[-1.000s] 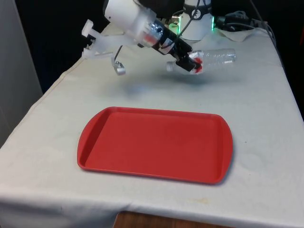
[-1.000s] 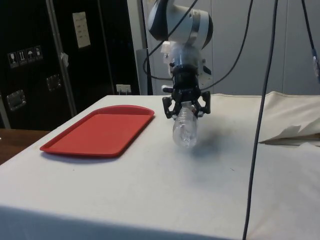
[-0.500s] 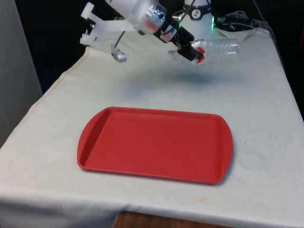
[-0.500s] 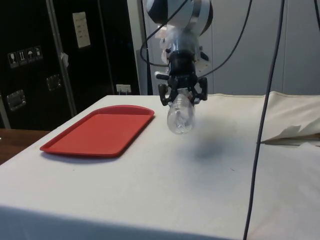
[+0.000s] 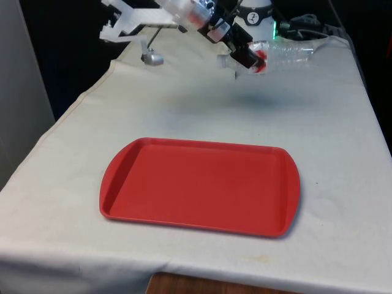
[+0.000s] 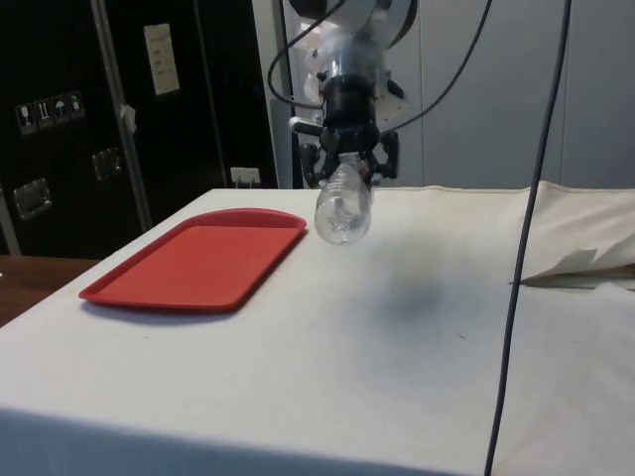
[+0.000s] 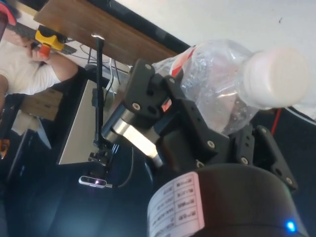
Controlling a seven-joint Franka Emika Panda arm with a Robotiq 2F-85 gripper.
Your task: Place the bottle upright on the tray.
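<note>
**Carrying the bottle, not yet over the tray**

Holding the clear plastic bottle point(image 5: 285, 54) in the air, you are in the carry step: it is off the counter point(image 5: 343, 141), well apart from the red tray point(image 5: 199, 184), and lying roughly level, not upright. In the front view it hangs over the far end of the counter, its body pointing to the front view's right; in the side view its base faces the camera, and a soft shadow on the cloth beneath it shows that it touches nothing below.

The pincer point(image 5: 245, 58) is clamped on the bottle near its neck. In the wrist view the black fingers point(image 7: 148, 98) press against the crinkled clear wall just behind the white cap point(image 7: 276, 76), with a strip of red label point(image 7: 180, 61) showing at the grip. The jaws are fully closed, squeezing the bottle's body.

Your next move, as I judge it, calls for two things: bring the bottle over the tray's flat floor, and turn the wrist until the base points down. Only then lower and let go. The bottle looks empty and light, so a tilted release may tip it.
</note>
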